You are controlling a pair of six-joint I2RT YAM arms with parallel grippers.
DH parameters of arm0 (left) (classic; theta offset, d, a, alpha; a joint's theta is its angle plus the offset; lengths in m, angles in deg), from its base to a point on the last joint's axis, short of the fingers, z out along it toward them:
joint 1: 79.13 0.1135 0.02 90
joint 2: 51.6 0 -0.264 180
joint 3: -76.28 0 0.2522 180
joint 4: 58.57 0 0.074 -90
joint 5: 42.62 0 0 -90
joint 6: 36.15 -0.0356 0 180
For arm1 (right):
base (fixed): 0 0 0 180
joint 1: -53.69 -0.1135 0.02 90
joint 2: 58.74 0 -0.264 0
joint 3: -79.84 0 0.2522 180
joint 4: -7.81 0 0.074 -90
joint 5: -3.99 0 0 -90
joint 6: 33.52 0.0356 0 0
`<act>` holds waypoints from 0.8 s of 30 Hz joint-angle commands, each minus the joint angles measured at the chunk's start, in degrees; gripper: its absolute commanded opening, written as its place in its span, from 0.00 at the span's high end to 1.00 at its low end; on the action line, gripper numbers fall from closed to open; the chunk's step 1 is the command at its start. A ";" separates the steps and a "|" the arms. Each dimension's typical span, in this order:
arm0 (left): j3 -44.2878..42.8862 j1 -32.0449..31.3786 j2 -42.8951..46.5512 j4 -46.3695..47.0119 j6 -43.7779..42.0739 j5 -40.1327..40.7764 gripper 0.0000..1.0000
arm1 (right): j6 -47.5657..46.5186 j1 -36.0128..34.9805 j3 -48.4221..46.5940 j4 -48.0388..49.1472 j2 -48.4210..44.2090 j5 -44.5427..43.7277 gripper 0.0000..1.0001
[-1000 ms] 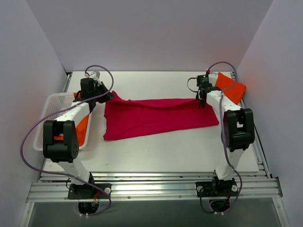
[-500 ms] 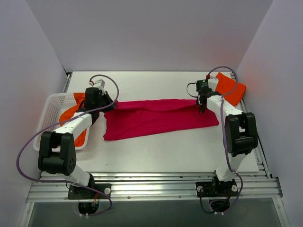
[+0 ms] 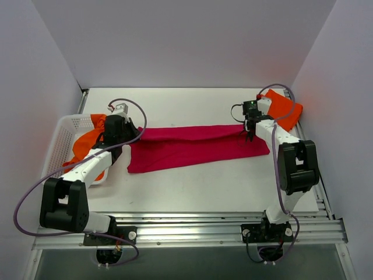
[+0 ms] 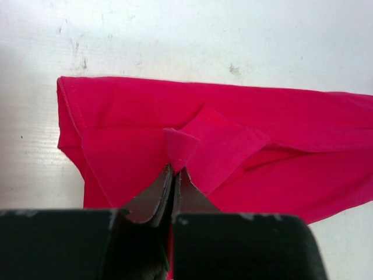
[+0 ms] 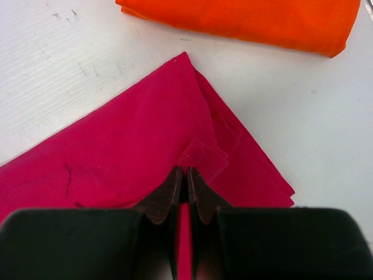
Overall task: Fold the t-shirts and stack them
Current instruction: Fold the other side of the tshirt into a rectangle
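Note:
The crimson t-shirt [image 3: 192,149] lies as a long band across the middle of the table. My left gripper [image 3: 137,133] is shut on a pinched fold at its far left corner, seen close in the left wrist view [image 4: 175,170] over the red cloth [image 4: 280,151]. At the far right edge my right gripper [image 3: 250,137] is shut on another small fold [image 5: 186,170] of the same shirt [image 5: 116,151]. A folded orange t-shirt [image 3: 285,108] lies at the back right, just beyond the red corner [image 5: 250,20]. Another orange t-shirt [image 3: 86,143] hangs in the basket.
A white mesh basket [image 3: 53,146] stands at the left table edge, beside my left arm. Grey walls close in the table on the left, back and right. Bare white tabletop [image 3: 192,192] runs between the shirt and the arm bases.
Both grippers have moved toward the near side with the shirt's far edge, the left one farther. The red band now looks narrower and its back edge straighter.

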 commanded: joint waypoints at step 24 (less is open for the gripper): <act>8.76 -15.49 15.77 -8.06 8.87 30.87 0.17 | 5.70 -4.94 3.09 -5.68 -8.10 -10.09 0.01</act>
